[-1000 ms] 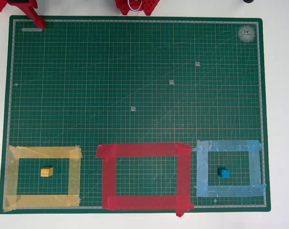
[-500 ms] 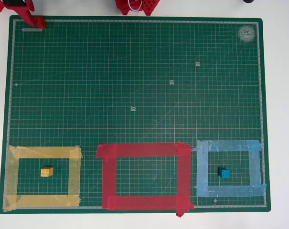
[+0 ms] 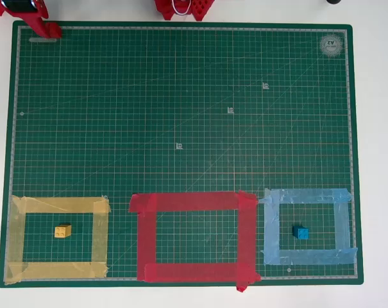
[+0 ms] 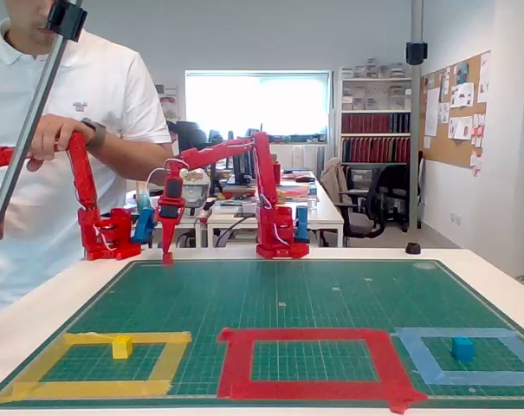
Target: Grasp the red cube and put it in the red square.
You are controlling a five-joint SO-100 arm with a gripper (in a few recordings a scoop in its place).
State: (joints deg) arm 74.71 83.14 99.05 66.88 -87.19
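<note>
Covering most of the white worktop, a green cutting mat lay flat, with an office of desks and shelves behind it. Along the mat's near edge ran three tape outlines: a yellow outline with a yellow cube inside, the red square in the middle, and a light-blue outline holding a blue cube. A small red bit jutted past the mat's edge at the red square's corner; whether it was the red cube or a tape end could not be told. The pincer pointed down over the mat's far left corner, and it stood part open, but I cannot tell whether it held anything. The mat's wide middle lay bare.
</note>
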